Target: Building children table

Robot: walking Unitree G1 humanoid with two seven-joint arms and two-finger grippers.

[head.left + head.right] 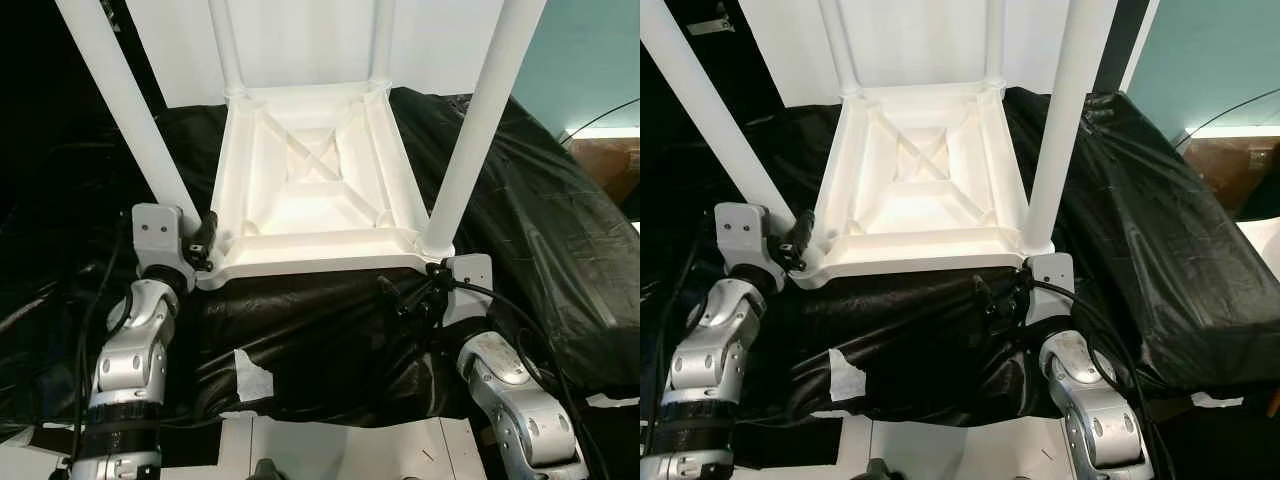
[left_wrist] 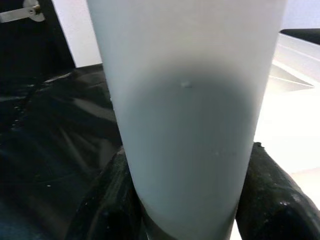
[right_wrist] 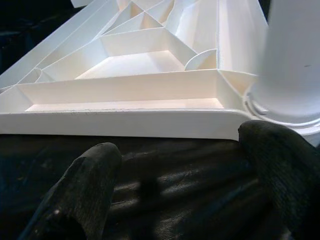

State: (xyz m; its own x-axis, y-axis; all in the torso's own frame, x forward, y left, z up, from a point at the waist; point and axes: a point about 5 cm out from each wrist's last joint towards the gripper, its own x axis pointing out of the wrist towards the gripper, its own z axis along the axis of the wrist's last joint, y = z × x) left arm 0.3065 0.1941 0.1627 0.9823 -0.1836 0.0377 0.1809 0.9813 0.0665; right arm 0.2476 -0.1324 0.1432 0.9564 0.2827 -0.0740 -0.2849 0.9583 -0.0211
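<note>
The white table (image 1: 315,185) lies upside down on the black plastic sheet (image 1: 320,340), all four legs standing up. My left gripper (image 1: 205,240) is clamped around the near left leg (image 2: 187,115), while my right gripper (image 3: 180,170) waits with fingers apart beside the near right leg (image 1: 480,130). I think the legs are being tightened, so next I should twist the left leg firmly into its socket.

A makeshift indoor workspace: black plastic sheeting (image 1: 330,340) draped over furniture, teal wall (image 1: 590,60) behind

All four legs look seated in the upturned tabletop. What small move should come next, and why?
Probably ease the left gripper open and off the near-left leg: its fingers clasp that leg at the base, and the leg stands in its corner socket. The right gripper sits open at the tabletop's edge, holding nothing.
</note>
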